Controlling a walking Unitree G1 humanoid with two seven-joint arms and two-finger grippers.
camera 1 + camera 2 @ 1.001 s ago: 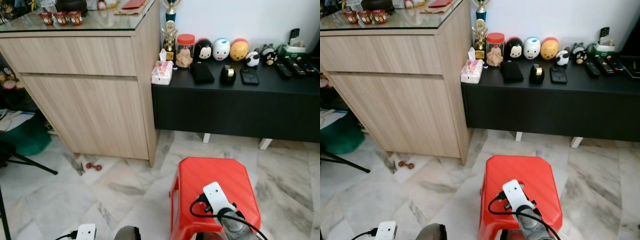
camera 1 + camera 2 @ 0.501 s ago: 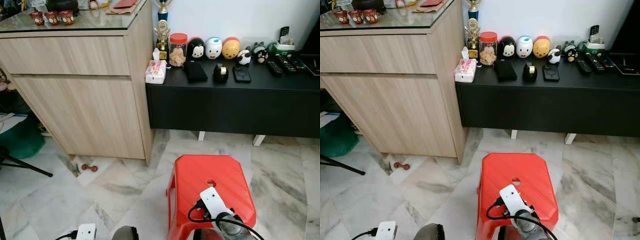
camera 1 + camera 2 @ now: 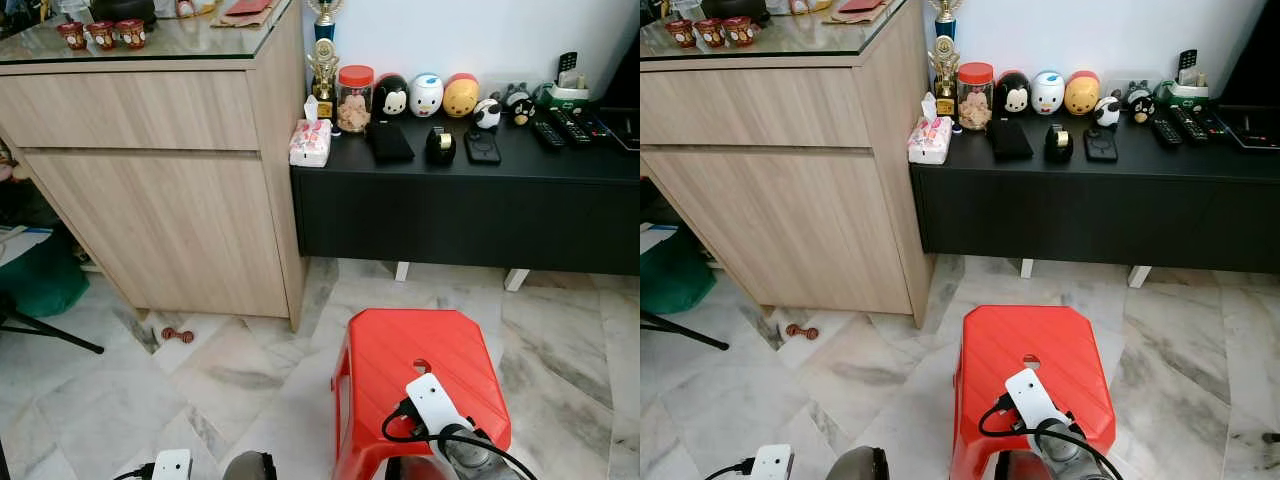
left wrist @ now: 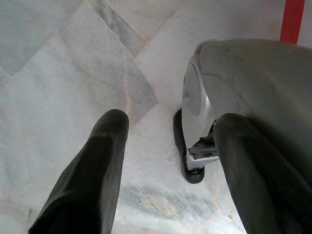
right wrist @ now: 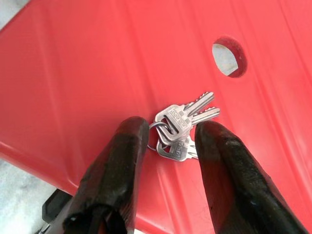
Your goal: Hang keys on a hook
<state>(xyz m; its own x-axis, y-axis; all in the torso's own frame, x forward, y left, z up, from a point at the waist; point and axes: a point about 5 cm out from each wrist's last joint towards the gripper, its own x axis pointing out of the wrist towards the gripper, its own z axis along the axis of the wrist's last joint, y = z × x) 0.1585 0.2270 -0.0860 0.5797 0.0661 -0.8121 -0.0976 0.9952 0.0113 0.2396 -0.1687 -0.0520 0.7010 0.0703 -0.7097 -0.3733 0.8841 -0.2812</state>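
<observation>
**Spotter:** Start close. What have you got right under you?

**Me:** My right gripper hangs over the red stool, at about six o'clock in the head view. Through its wrist camera I see the keys, a small silver bunch on a ring, lying flat on the seat. My two black fingers straddle them, spread narrowly with the bunch between the tips. One tip sits right by the ring; I can't tell whether it touches. The keys are not lifted, and I judge nothing is gripped.

**Spotter:** And the left side?

**Me:** The left gripper hangs idle at around seven o'clock, fingers wide apart and empty, pointed at the marble floor (part of my own silver body crowds that view).

**Spotter:** Further out?

**Me:** At ten o'clock stands a wooden cabinet with a glass top. From twelve to two o'clock a low black console runs along the wall, carrying a jar, a trophy, round toy figures and remotes.

**Spotter:** Any hook?

**Me:** I can't make one out.

**Spotter:** So where does that leave us?

**Me:** Early, I'd say. The reach is lined up; the pinch, the lift, finding the hook and hanging the ring all remain. Flat keys on slick plastic may slide when I close.
</observation>
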